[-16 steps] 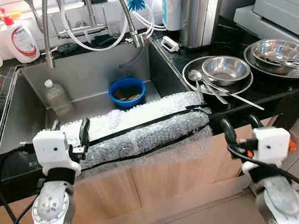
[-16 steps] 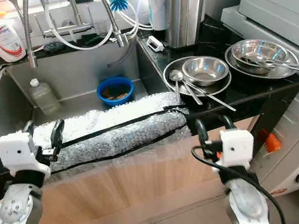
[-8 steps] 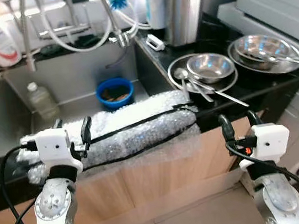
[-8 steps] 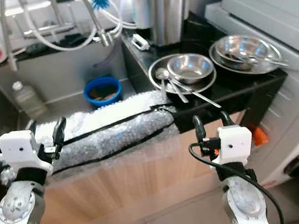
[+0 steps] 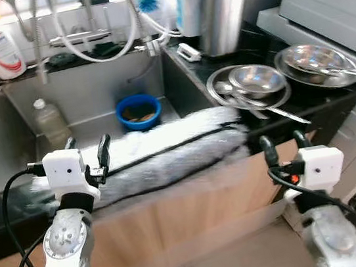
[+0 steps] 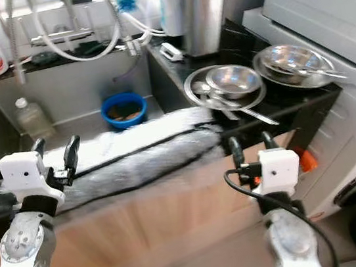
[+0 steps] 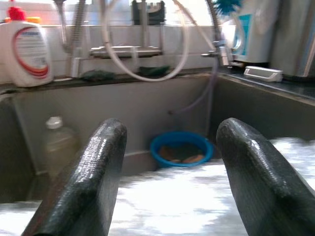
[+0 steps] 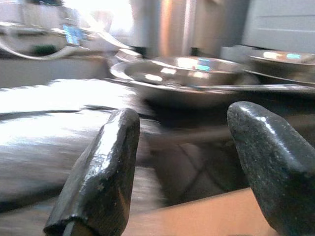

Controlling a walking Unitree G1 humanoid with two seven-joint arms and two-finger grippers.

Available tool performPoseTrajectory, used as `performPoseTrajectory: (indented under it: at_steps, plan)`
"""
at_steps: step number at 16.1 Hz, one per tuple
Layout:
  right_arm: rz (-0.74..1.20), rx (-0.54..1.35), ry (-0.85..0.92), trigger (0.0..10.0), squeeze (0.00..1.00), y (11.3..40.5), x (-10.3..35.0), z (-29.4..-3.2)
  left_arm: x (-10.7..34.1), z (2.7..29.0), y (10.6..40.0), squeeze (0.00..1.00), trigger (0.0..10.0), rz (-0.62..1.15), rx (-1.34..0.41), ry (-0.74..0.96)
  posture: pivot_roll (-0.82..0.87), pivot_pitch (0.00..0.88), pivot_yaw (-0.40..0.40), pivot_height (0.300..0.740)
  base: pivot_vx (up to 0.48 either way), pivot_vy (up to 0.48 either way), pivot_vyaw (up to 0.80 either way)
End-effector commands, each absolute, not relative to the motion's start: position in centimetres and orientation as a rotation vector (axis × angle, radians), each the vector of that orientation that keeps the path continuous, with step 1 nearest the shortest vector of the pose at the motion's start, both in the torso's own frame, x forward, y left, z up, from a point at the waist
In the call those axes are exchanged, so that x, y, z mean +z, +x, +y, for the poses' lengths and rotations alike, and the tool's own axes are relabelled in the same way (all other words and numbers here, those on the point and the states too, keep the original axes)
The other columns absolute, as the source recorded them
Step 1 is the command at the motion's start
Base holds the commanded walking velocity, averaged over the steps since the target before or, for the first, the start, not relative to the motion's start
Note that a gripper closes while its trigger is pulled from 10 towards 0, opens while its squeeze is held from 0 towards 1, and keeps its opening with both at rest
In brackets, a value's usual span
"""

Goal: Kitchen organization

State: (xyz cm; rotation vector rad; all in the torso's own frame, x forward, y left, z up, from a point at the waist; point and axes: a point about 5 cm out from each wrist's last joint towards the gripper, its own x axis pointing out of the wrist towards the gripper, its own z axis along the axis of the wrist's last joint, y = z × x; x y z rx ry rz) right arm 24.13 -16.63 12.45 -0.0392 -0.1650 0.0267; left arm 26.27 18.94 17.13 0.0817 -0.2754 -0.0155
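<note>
A: Where was the task's thing placed?

B: A long bubble-wrap roll [image 5: 167, 151], bound by black straps, was laid across the front edge of the sink [image 5: 16, 139], its long axis run side to side along the counter [image 5: 333, 102]. The picture was blurred by camera motion, so detail was poor.

A: And the grippers?

B: The left gripper [image 5: 88, 153] was held just before the roll's left end, fingers spread apart, nothing held. The right gripper [image 5: 285, 148] was held lower, in front of the counter edge, below and beyond the roll's right end; its fingers were likewise apart and empty.

A: Which arm was judged nearer?

B: The left. The roll lay straight ahead of it, crosswise to its fingers. The right end was judged to lie up and inward from the right gripper.

A: Anything else noted?

B: A blue bowl [image 5: 138, 111] and a plastic bottle [image 5: 50, 121] were seen in the sink, steel bowls [image 5: 260, 81] on the counter to the right.
</note>
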Motion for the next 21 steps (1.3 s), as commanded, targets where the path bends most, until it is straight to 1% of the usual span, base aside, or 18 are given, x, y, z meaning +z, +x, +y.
performPoseTrajectory:
  at_steps: [1, 3, 4, 10, 16, 21]
  plan:
    - [-0.17, 0.022, -0.042, 10.0, 0.0, 24.1, 12.7, -16.8, 17.7, 18.7, 26.3, 0.0, 10.0, -0.295, -0.018, 0.088, 0.02, 0.024, -0.004, 0.74, 0.0, 0.281, 0.0]
    - [-0.169, 0.027, -0.032, 10.0, 0.0, 24.2, 12.6, -16.7, 17.8, 18.7, 26.4, 0.0, 10.0, -0.303, -0.025, 0.099, 0.02, 0.017, -0.002, 0.74, 0.0, 0.48, -0.8]
    - [-0.193, 0.034, -0.06, 10.0, 0.0, 24.2, 12.8, -16.6, 17.9, 18.6, 26.4, 0.0, 10.0, -0.31, -0.026, 0.104, 0.03, 0.015, -0.002, 0.74, 0.0, 0.0, 0.0]
    - [-0.194, 0.037, -0.043, 10.0, 0.0, 24.2, 12.8, -16.3, 19.3, 17.8, 26.2, 0.0, 10.0, -0.36, -0.065, 0.124, 0.03, 0.007, 0.003, 0.74, 0.0, 0.0, 0.0]
    - [-0.192, 0.036, -0.048, 10.0, 0.0, 24.2, 12.7, -16.4, 18.3, 17.5, 25.8, 0.0, 10.0, -0.325, -0.06, 0.106, 0.02, 0.024, 0.001, 0.74, 0.0, 0.0, 0.0]
    - [-0.225, 0.06, -0.089, 10.0, 0.0, 24.2, 13.5, -16.2, 17.2, 18.1, 24.8, 0.0, 10.0, -0.296, -0.017, 0.12, 0.02, 0.031, -0.004, 0.74, 0.0, 0.0, 0.0]
